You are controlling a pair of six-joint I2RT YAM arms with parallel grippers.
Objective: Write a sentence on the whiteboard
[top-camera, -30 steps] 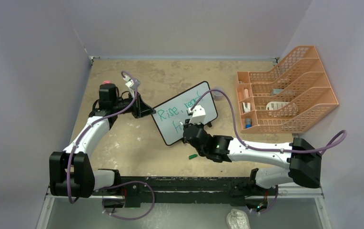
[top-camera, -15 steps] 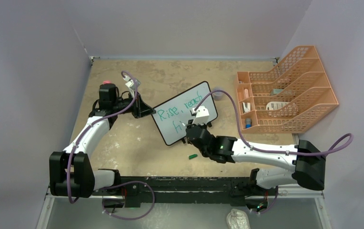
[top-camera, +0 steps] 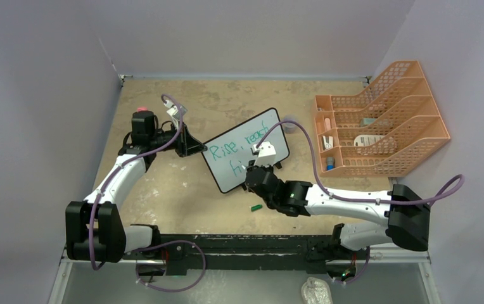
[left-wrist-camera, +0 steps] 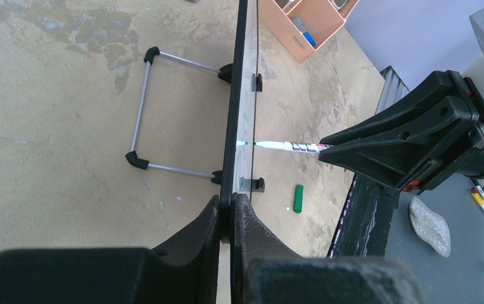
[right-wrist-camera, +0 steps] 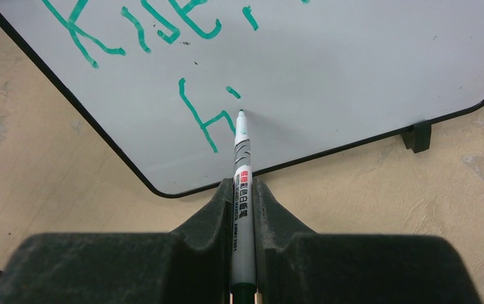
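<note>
The whiteboard [top-camera: 222,178] stands tilted on the table, its face toward the arms. The sentence [top-camera: 235,145] in green reads "Rise, reach" on top, with "H" and a dot [right-wrist-camera: 196,114] below. My left gripper [top-camera: 195,149] is shut on the board's left edge [left-wrist-camera: 242,95], fingers pinching the black frame [left-wrist-camera: 233,206]. My right gripper [top-camera: 250,170] is shut on a white marker [right-wrist-camera: 242,171] with a green tip. The tip touches the board just right of the "H". The marker also shows in the left wrist view [left-wrist-camera: 287,146]. Its green cap [top-camera: 256,207] lies on the table.
An orange tiered file rack [top-camera: 379,120] with small items stands at the right. A small grey cup [top-camera: 288,125] sits behind the board. The board's wire stand [left-wrist-camera: 139,114] reaches out behind it. A pink object [top-camera: 142,109] is by the left arm.
My right gripper has moved the marker slightly at the second line. Only a dot stands after the "H". The left arm has not moved.
</note>
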